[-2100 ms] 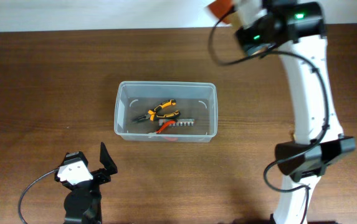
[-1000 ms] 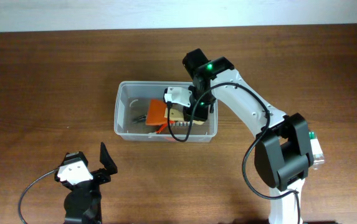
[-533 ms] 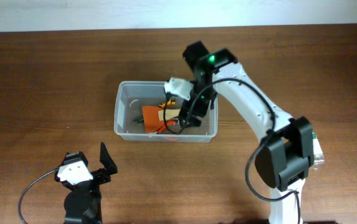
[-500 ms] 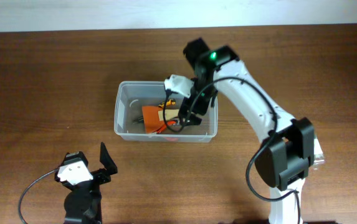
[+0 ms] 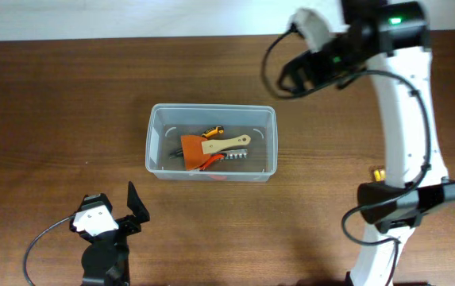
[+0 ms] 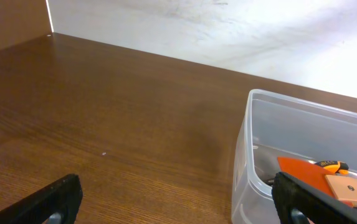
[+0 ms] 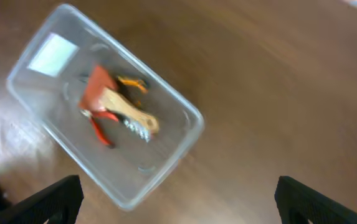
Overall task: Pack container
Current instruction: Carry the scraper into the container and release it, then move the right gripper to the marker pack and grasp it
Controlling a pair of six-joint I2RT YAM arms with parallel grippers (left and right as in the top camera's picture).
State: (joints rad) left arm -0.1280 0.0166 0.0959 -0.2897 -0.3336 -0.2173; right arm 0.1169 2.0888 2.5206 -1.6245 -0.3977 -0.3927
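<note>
The container (image 5: pixel 154 143), a clear plastic bin, stands mid-table. Inside lies an orange scraper with a wooden handle (image 5: pixel 215 145), resting on orange-and-black pliers (image 5: pixel 213 130) and a row of metal bits (image 5: pixel 235 157). My right gripper (image 5: pixel 292 75) hangs open and empty above the table, up and to the right of the bin. Its wrist view looks down on the container (image 7: pixel 166 168) and scraper (image 7: pixel 113 99), with the right gripper (image 7: pixel 181 202) spread wide. My left gripper (image 5: pixel 114 208) rests open near the front edge; the left gripper (image 6: pixel 181 205) faces the container (image 6: pixel 247 149).
A small yellow item (image 5: pixel 376 173) lies on the table beside the right arm's lower link. A white wall (image 6: pixel 228 31) runs along the table's far edge. Bare brown wood (image 5: pixel 52 119) lies left of the bin.
My right gripper opened inside the bin and let go of the scraper, which now lies there. The arm then rose and swung up and to the right. The left arm stayed put.
</note>
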